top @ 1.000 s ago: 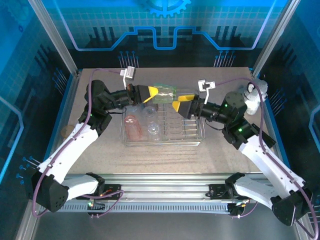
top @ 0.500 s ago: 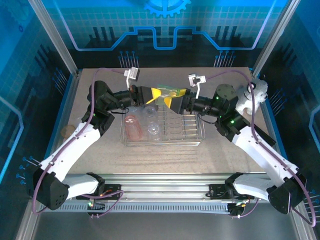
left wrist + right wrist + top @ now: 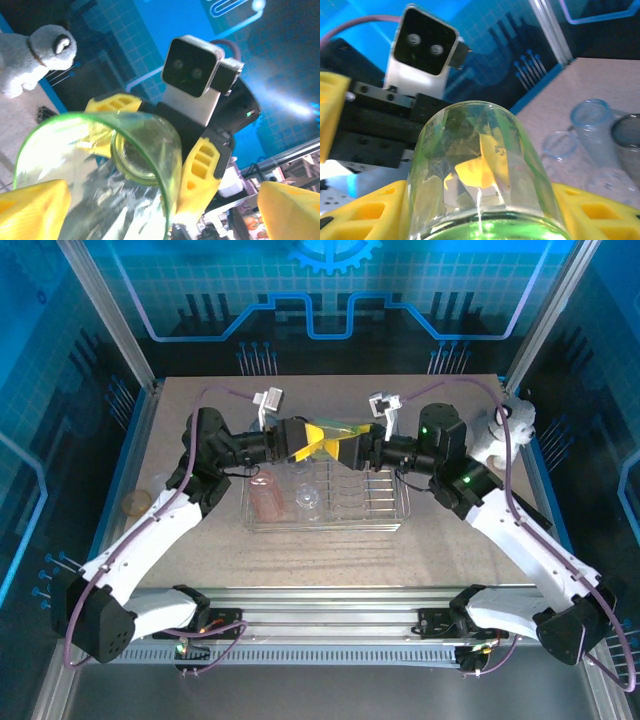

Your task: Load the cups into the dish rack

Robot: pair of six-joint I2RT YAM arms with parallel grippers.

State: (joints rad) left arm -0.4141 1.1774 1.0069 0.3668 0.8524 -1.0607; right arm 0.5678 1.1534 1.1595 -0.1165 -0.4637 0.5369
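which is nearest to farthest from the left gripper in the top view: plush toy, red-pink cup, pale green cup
1. pale green cup, right at the left gripper, mid-air
2. red-pink cup, left end of the dish rack
3. plush toy, far off on the right side

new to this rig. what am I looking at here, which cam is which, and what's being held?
Two robot arms are bolted at the near edge of a table. The wide picture looks down from above and behind them: left arm on the left, right arm on the right. The other two pictures come from a camera on each wrist, so each sees its own yellow jaws. On the table sits a wire dish rack with a pink cup and a clear cup already in it. Above the rack both arms meet at one pale green cup: the right arm's jaws press its sides, while the left arm's jaws stand wide open around its rim end. It looks like a handover.
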